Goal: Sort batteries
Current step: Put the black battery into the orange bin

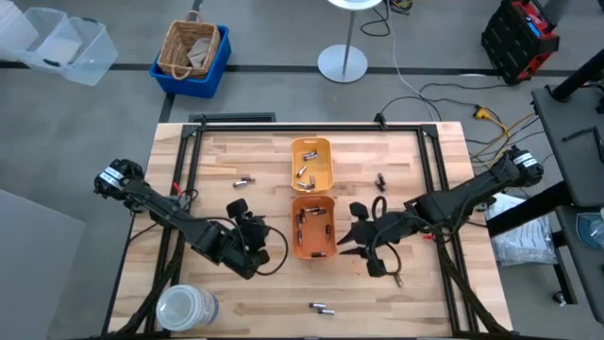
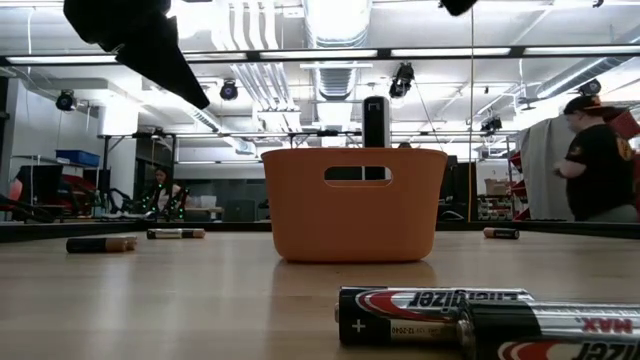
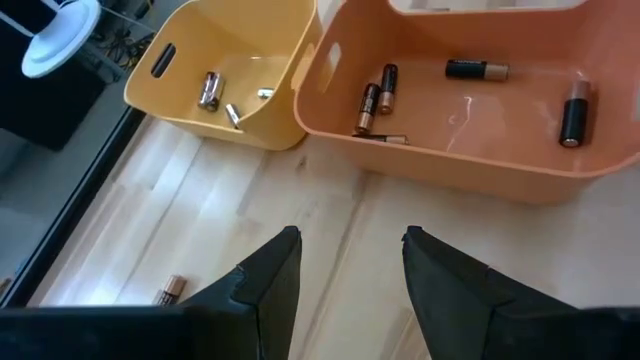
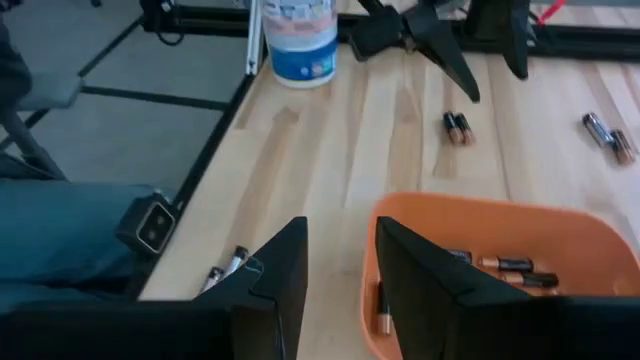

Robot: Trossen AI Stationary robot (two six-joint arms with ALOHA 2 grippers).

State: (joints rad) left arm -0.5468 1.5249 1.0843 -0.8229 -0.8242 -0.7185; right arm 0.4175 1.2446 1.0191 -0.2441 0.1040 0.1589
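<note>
Two trays stand mid-table: a yellow-orange tray (image 1: 311,162) at the far side and an orange tray (image 1: 313,227) nearer, each with several batteries inside (image 3: 375,100). Loose batteries lie on the wood (image 1: 243,180), (image 1: 321,308), (image 1: 380,179), and two lie close to the low camera (image 2: 440,315). My left gripper (image 1: 250,215) hovers open to the left of the orange tray, nothing between its fingers (image 3: 350,270). My right gripper (image 1: 347,229) is open at that tray's right wall (image 4: 340,260), holding nothing.
A white jar (image 1: 186,307) stands at the near left corner of the table. More batteries lie near the table's right edge (image 4: 225,268). A black frame borders the tabletop (image 1: 236,121). A person (image 2: 600,160) stands in the room beyond.
</note>
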